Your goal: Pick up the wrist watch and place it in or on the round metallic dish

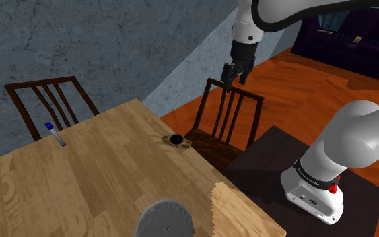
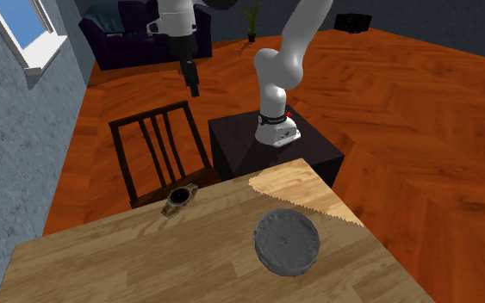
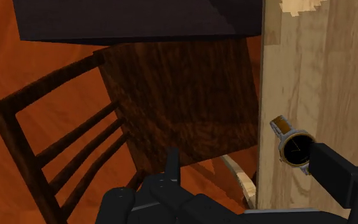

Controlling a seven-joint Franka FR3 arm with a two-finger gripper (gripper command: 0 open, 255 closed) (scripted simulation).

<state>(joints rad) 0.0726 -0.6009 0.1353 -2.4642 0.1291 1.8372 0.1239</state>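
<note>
We see the hand [image 1: 235, 77] suspended in the air above the dark wooden chair [image 1: 225, 111], beyond the edge of the wooden surface [image 1: 100, 175]. In the wrist view, its two black fingers stand well apart and nothing sits between them; the hand [image 3: 242, 156] grips nothing.

The wrist watch [image 1: 176, 139] lies flat on the surface, at the edge nearest the chair. It has a dark dial and a gold-coloured band. In the wrist view, the wrist watch [image 3: 295, 148] appears just beside one finger, outside the gap, with no contact.

The round grey dish [image 2: 287, 242] rests on the same surface [image 2: 163, 258], well apart from the wrist watch [image 2: 179, 198] and near the edge that faces the dark stand [image 2: 249, 138]. We see the dish carrying nothing.
</note>
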